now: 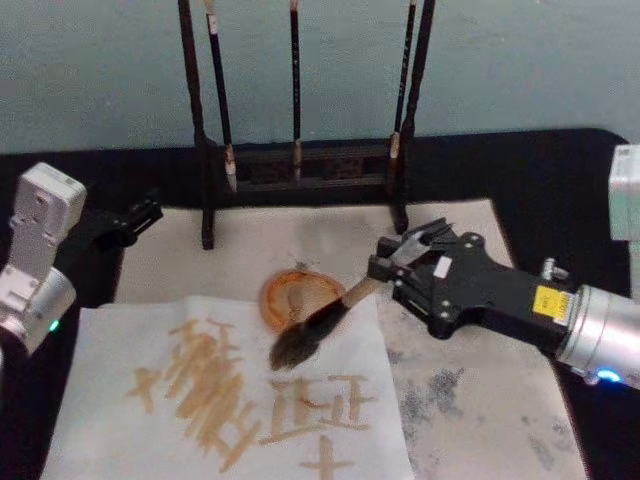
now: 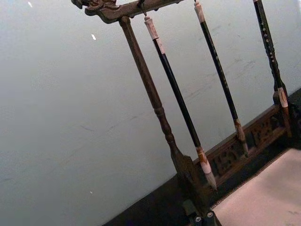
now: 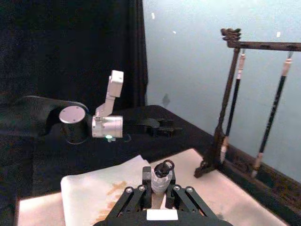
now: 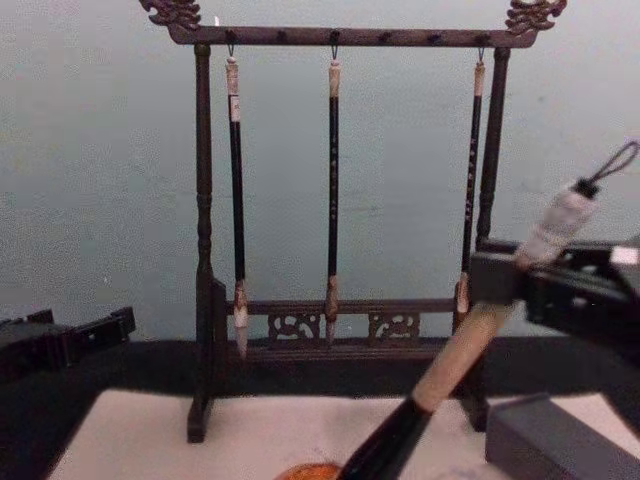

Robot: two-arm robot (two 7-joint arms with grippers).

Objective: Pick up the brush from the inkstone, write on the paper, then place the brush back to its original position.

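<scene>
Where the right arm comes in from the right side of the scene, its black right gripper [image 1: 390, 272] is closed tight on the pale tan handle of the brush [image 1: 322, 320], a little above the glossy black ferrule. Seen from the chest, the brush [image 4: 452, 368] is held at a slant. Its white-wrapped end and cord loop point up and to the right, and the ferrule slopes down to the left.

The bushy grey-brown tuft hangs over the far right part of the paper [image 1: 110, 350], just above the written marks. It is not possible to tell whether the tip touches the sheet. From the head view the ferrule crosses the near right rim of the inkstone [image 1: 272, 300], a round orange-brown dish at the paper's far edge.

The white paper carries broad tan strokes across its middle. It lies on a cream mat [image 1: 480, 400] speckled with grey, which covers part of a black surface [image 1: 560, 180].

Behind the mat stands a dark wooden rack [image 1: 300, 165] with three thin black-handled brushes [image 4: 333, 180] hanging from its top bar.

The left gripper [image 1: 140, 215] sits idle at the far left, over the black surface just off the mat's far left corner and well apart from the brush.
</scene>
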